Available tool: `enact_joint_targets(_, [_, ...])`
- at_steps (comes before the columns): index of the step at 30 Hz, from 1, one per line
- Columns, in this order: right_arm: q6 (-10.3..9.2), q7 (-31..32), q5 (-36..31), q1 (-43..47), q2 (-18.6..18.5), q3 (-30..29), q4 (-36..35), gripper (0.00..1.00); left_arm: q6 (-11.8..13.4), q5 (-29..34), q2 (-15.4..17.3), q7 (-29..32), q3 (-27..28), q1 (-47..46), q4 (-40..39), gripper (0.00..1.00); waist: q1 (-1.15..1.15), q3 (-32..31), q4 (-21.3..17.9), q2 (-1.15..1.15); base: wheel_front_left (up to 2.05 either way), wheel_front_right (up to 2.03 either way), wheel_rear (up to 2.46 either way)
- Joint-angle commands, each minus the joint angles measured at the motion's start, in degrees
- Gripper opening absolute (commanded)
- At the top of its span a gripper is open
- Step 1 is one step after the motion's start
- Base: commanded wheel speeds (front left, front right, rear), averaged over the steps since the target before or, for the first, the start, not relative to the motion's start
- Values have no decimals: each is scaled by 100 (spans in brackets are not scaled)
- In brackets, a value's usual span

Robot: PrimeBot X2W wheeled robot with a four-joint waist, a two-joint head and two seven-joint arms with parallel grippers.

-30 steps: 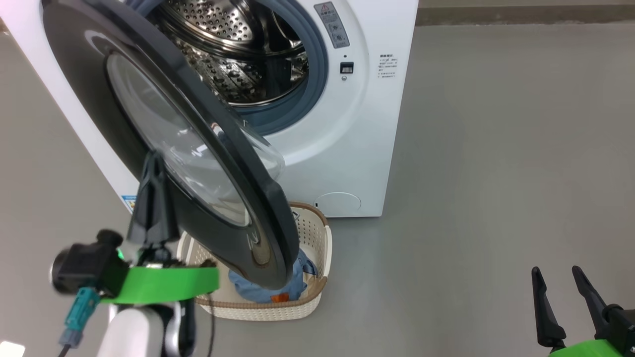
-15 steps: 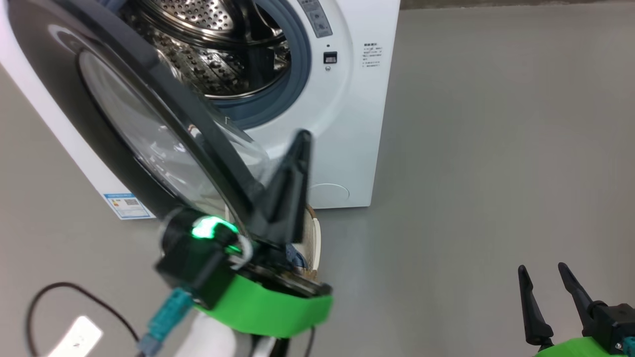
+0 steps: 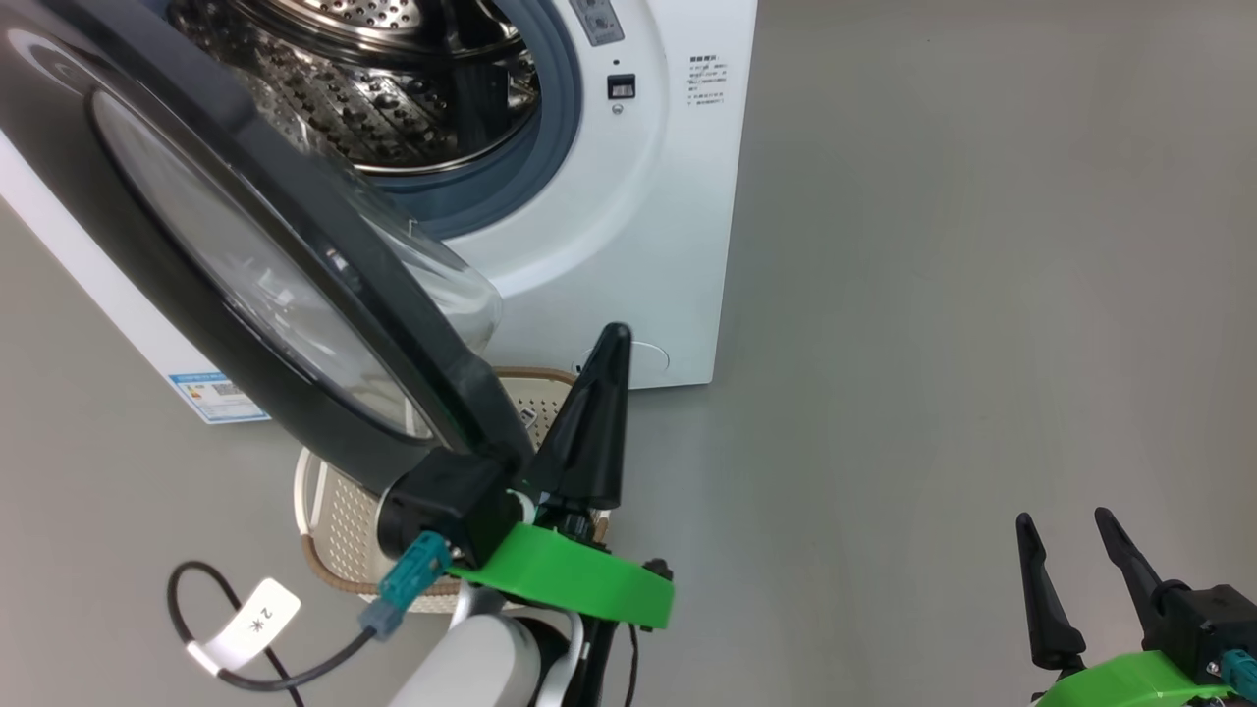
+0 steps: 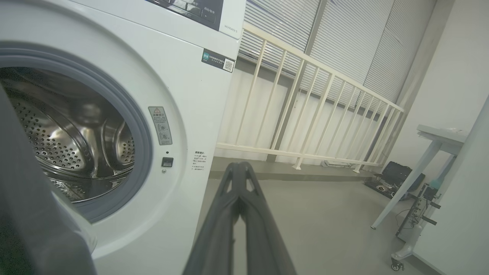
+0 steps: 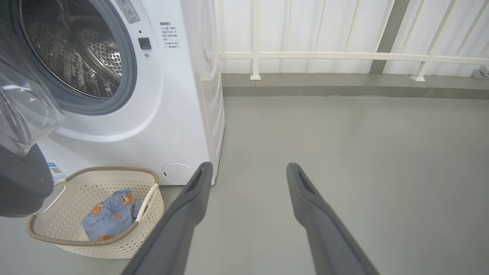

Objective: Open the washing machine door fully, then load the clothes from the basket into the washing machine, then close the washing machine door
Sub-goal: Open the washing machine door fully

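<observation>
- washing machine door [image 3: 236, 265] swung open, hinged on the left of the washing machine [image 3: 628, 226], drum [image 3: 393, 108] exposed, nothing seen inside it
- door's lower edge hangs over the basket [image 5: 95, 244]
- basket on the floor [image 3: 933, 295], just in front of the machine, near the round cap [image 5: 177, 173]
- clothes [image 5: 110, 215]: light blue piece with orange prints lying in the basket
- left claw [image 3: 611, 344] pinched fully closed, nothing in it, just right of the door's bottom edge, above the basket's right side; contact with the door unclear
- right claw [image 3: 1065, 520] spread wide, empty, low at the right, well apart from the machine and the basket
</observation>
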Motion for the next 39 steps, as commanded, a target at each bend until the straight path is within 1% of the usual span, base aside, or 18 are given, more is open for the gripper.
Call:
enact_joint_targets(1, [25,-38,-12,-248,-86,137,-112,100,68,-95,29,-69,159,-225,-19,0,-1,4,1,0,0,0,0])
enact_joint_targets(5, [25,-41,3,-274,-86,147,-74,100,241,-285,28,-210,240,-233,416,0,-1,7,14,0,0,0,0])
enact_joint_targets(9, [25,-38,13,-292,-86,117,-50,100,389,-264,31,-305,343,-290,832,0,-1,19,73,0,0,0,0])
enact_joint_targets(14, [25,6,25,-310,-86,103,-12,100,419,-427,30,-398,445,-332,1248,0,-1,1,162,0,0,0,0])
enact_joint_targets(20, [25,30,23,-279,-86,61,-10,100,414,-496,29,-464,519,-328,1501,0,-1,-47,235,0,0,0,0])
enact_joint_targets(25, [25,51,45,-246,-86,43,4,100,465,-490,38,-497,605,-255,1603,0,-1,-101,287,0,0,0,0])
enact_joint_targets(39, [25,124,68,-216,-86,-55,47,100,477,-435,119,-521,666,-96,1667,0,-1,-191,516,0,0,0,0])
